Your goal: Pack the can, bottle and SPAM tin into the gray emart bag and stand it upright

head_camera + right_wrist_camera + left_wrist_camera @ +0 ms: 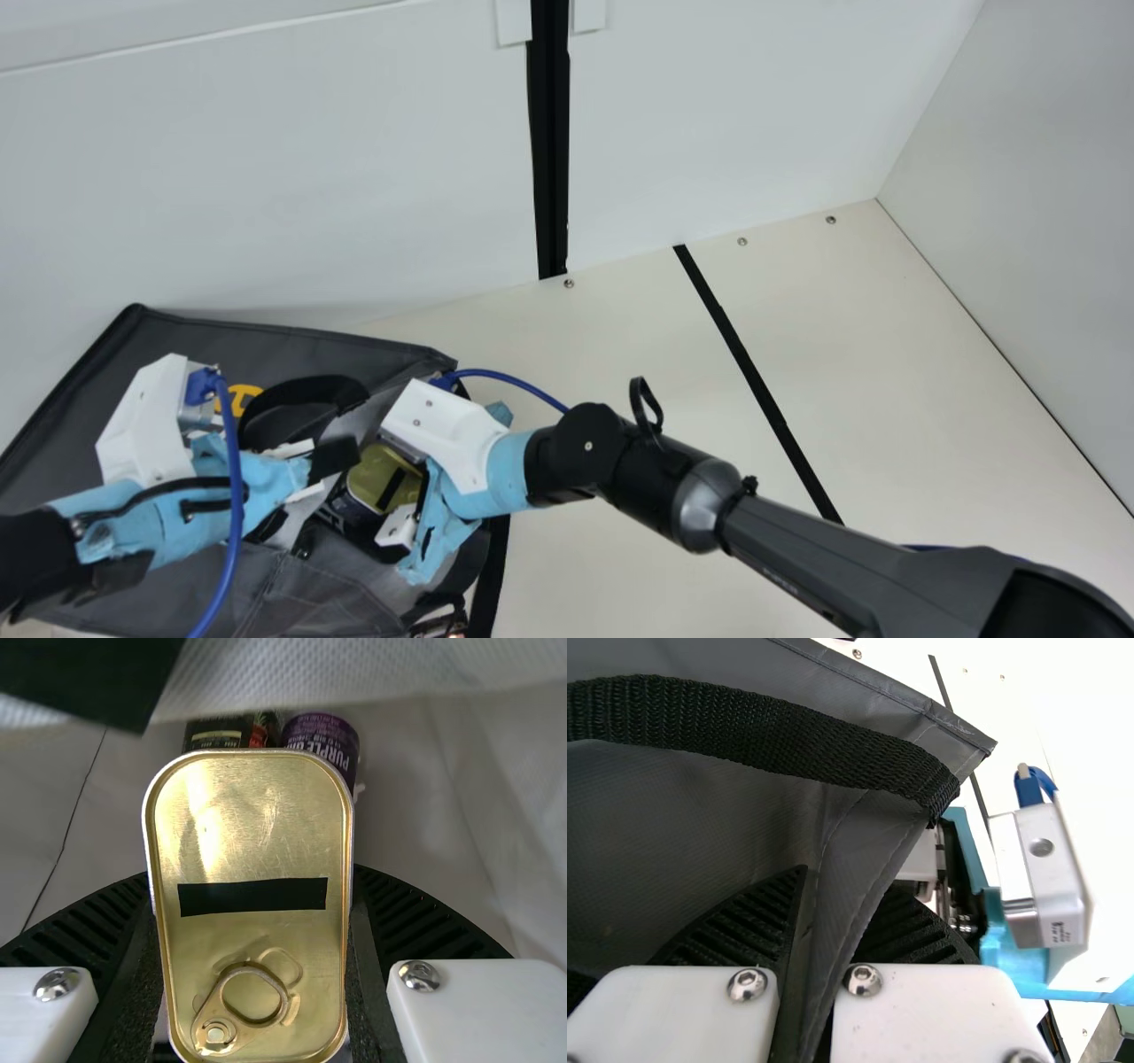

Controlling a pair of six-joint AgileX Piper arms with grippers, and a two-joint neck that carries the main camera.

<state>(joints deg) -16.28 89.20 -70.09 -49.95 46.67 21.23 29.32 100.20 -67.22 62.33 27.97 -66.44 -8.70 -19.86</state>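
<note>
White walls (292, 177) back a cream table (620, 381), with a black strip (550, 142) up the wall and a dark line (757, 385) across the tabletop. Near the wall, at the main view's lower left, is the gray bag (275, 346), its black handle (301, 388) looping close to the left gripper (330, 459). That gripper is closed on the bag's edge, the fabric pinched between its ribbed fingers. A blue cable (233, 496) hangs across the left arm.

Opposite, the right gripper (383, 487) grips the tin (381, 474) by its sides at the bag's mouth, lid facing the camera.

The main view gives the yellow mark (244, 397) on the bag, partly hidden by the left arm. The left wrist view brings out the handle's coarse weave and a stitched seam. Inside the bag, the right wrist view has pale lining (399, 669), a purple can (326, 740) and a dark item (215, 732) beyond the tin, which partly covers both, and the lid's pull ring (215, 1028). Whether the dark item is the bottle, I cannot tell.
</note>
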